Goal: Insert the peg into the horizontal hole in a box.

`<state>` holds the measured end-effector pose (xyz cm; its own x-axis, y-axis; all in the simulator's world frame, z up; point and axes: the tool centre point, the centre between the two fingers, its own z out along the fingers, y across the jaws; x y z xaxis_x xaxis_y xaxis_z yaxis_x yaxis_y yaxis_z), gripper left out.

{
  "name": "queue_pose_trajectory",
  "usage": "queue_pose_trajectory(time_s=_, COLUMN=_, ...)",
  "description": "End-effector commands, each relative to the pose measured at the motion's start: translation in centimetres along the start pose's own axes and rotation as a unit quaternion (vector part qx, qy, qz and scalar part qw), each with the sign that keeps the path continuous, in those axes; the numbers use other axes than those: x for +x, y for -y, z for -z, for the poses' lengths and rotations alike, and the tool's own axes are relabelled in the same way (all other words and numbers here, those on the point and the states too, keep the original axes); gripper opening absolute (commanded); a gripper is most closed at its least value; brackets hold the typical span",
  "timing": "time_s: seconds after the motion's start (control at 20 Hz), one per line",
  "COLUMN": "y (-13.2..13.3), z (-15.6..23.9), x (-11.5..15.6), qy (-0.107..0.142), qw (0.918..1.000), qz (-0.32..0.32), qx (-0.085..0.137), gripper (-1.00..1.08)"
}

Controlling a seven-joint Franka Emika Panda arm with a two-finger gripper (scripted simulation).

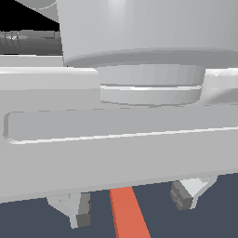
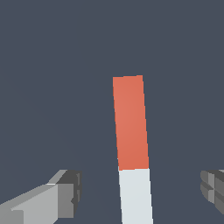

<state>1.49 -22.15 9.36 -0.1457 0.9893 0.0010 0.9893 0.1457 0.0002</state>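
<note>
Two fingers (image 2: pixel 65 197) spread wide, arm straight above the peg (image 2: pixel 131 148).
Peg lies flat on the dark tabletop (image 2: pixel 52 65) between the fingers, touching neither; orange end away from wrist, pale end nearer. Bare surface all round.

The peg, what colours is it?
The peg is orange-red on one part, pale grey-white on the other; wrist view shows it best.
</note>
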Motion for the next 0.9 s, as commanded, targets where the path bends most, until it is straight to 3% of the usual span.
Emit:
queue_pose_trajectory(time_s=0.0, y=-0.1, z=-0.8, x=-1.9, qy=0.0, qw=0.9999, qz=0.011, qx=0.0, gripper=1.0)
queue_pose_trajectory(time_s=0.4, y=-0.6, z=-2.3, x=-5.8, qy=0.0, qw=0.9996, qz=0.03, qx=0.0, gripper=1.0)
queue_pose_trajectory(time_s=0.85, y=-0.7, z=-2.6, x=-6.8, qy=0.0, qw=0.9994, qz=0.034, qx=0.0, gripper=1.0)
